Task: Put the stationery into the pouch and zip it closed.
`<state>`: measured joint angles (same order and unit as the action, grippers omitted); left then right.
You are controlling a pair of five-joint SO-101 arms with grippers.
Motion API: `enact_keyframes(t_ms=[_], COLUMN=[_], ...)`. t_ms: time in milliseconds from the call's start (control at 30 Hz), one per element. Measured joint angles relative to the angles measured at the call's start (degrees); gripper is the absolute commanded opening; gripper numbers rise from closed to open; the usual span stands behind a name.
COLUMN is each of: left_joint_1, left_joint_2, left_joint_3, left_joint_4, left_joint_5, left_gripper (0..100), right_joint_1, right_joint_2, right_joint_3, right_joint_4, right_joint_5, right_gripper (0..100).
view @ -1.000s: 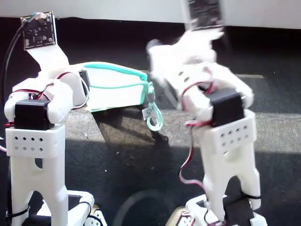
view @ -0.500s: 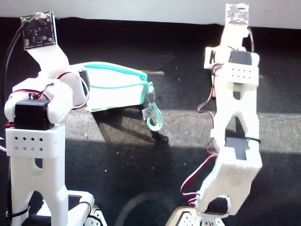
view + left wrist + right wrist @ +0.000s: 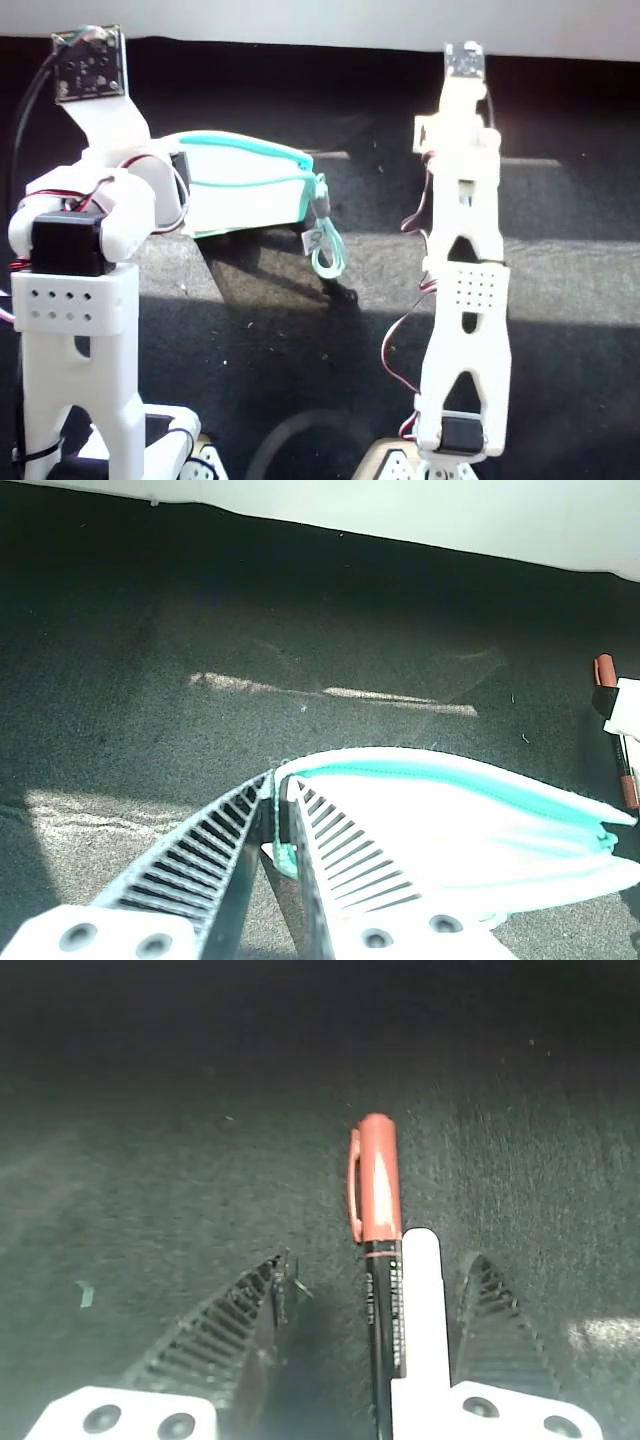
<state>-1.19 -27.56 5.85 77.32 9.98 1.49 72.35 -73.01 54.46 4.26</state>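
Left gripper (image 3: pixel 275 792): you have it clamped on one end of the pouch (image 3: pixel 245 190), holding it up off the table (image 3: pixel 560 270).
Pouch: white with a teal zipper (image 3: pixel 250 144); a teal loop (image 3: pixel 328 250) hangs from the end away from your grip.
Right gripper (image 3: pixel 375 1260): your fingers are spread wide, low over the far side of the table.
Pen (image 3: pixel 375 1185): red-capped, lying flat between those spread fingers, well apart from the pouch.
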Motion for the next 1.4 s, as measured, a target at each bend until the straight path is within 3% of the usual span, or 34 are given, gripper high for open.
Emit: enact_keyframes(t_ms=[233, 367, 433, 633, 867, 1100, 1400], left_joint_1=[0.0, 0.0, 0.0, 0.0, 0.0, 0.0, 0.0], left_joint_2=[0.0, 0.0, 0.0, 0.0, 0.0, 0.0, 0.0], left_joint_3=[0.0, 0.0, 0.0, 0.1, 0.1, 0.1, 0.1], left_joint_4=[0.0, 0.0, 0.0, 0.0, 0.0, 0.0, 0.0], left_joint_5=[-0.2, -0.2, -0.2, -0.2, -0.2, -0.2, -0.2], left_gripper=[1, 1, 1, 1, 1, 1, 1], right_joint_1=[1.2, 1.5, 1.8, 1.3, 1.5, 1.6, 1.5], right_joint_2=[8.4, 8.7, 8.8, 9.2, 9.4, 9.4, 3.5], right_joint_3=[-7.3, -8.2, -8.6, -13.6, -21.1, -21.3, -21.3], right_joint_4=[-0.3, -0.4, -0.4, 0.6, 9.1, 15.6, 31.1], right_joint_5=[0.4, 0.4, 0.5, 0.4, 0.4, 0.4, 0.4], right_gripper=[23.1, 0.0, 3.2, 0.5, 0.5, 0.5, 0.5])
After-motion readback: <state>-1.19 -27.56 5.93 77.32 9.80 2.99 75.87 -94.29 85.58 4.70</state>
